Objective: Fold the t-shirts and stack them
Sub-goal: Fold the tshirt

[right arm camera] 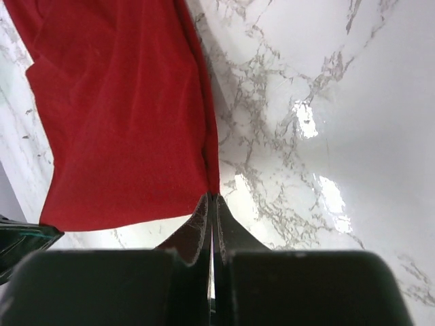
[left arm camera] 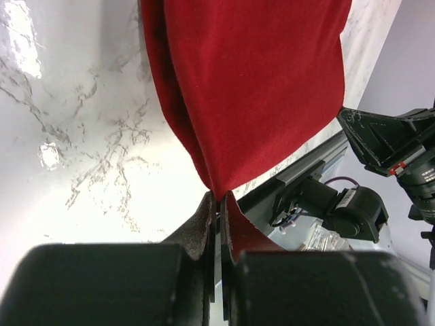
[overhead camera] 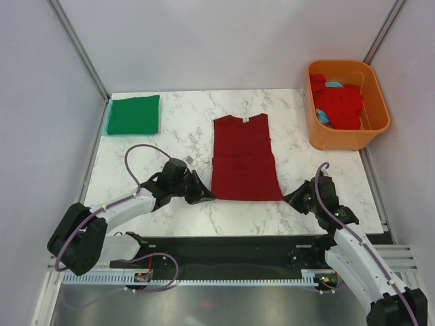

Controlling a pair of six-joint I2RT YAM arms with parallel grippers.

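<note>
A dark maroon t-shirt (overhead camera: 243,156) lies in the middle of the table with its near hem lifted, sleeves folded in, collar at the far end. My left gripper (overhead camera: 206,197) is shut on its near left hem corner (left arm camera: 219,187). My right gripper (overhead camera: 289,197) is shut on its near right hem corner (right arm camera: 212,187). A folded green t-shirt (overhead camera: 134,115) lies at the far left. Brighter red and light blue shirts (overhead camera: 338,102) sit bunched in the orange tub.
The orange plastic tub (overhead camera: 319,132) stands at the far right of the marble table (overhead camera: 183,139). Grey walls close in both sides and the back. The black rail with cables runs along the near edge (overhead camera: 224,255).
</note>
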